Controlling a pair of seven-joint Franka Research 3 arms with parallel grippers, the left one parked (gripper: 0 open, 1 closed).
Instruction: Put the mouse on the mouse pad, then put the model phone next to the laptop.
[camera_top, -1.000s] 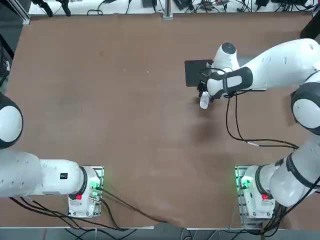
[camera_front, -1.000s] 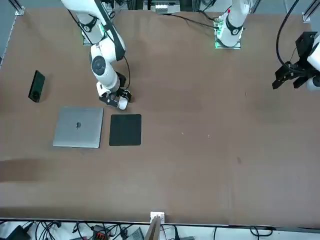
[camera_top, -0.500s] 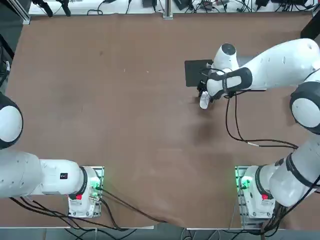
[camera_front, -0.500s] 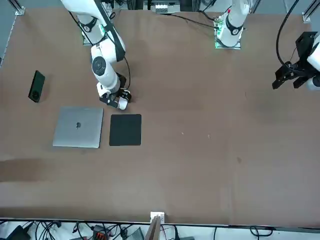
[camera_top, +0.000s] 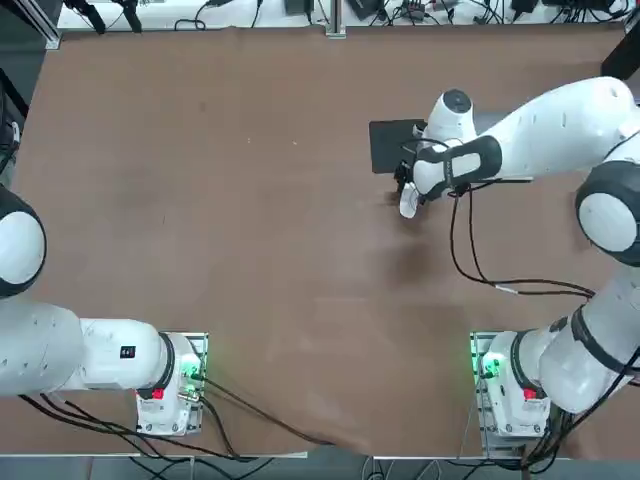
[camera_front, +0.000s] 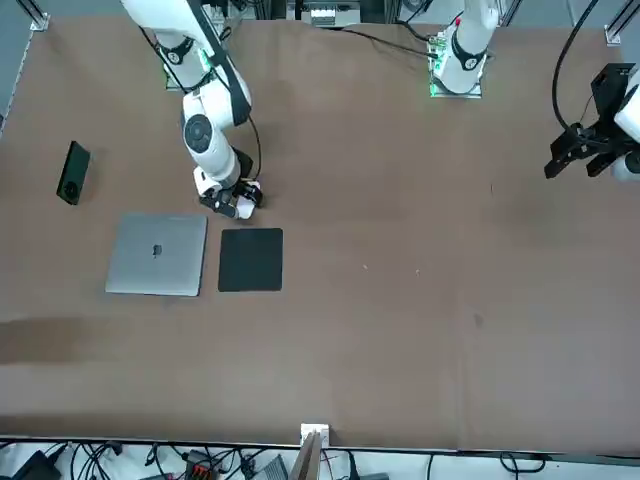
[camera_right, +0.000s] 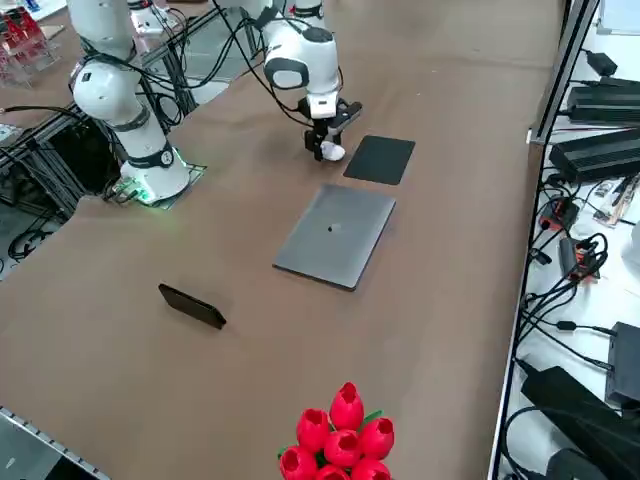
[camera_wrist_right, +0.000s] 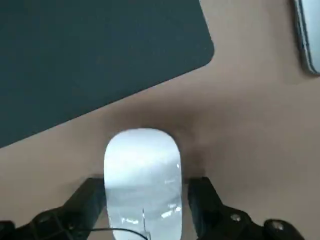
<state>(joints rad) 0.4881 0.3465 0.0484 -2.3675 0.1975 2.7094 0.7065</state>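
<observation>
The white mouse (camera_wrist_right: 142, 175) sits between the fingers of my right gripper (camera_wrist_right: 145, 200), which is shut on its sides. Its shadow falls on the table just short of the black mouse pad (camera_wrist_right: 90, 60). In the front view the mouse (camera_front: 244, 207) and the gripper (camera_front: 235, 202) hang close to the pad's (camera_front: 250, 260) far edge. The silver laptop (camera_front: 157, 255) lies right beside the pad. The dark model phone (camera_front: 72, 172) lies apart from the laptop, near the table's edge. From above, my arm hides the laptop, and the mouse (camera_top: 408, 205) shows just below the pad (camera_top: 390, 145).
A bunch of red tulips (camera_right: 340, 440) stands at the table's near corner in the side view. My arm's cable (camera_top: 480, 270) loops over the table between the gripper and the right base (camera_top: 500, 385). Brown tabletop (camera_top: 250, 200) stretches to the left of the pad.
The gripper and the mouse have shifted only very slightly. The pad, the laptop and the phone lie where they were.
</observation>
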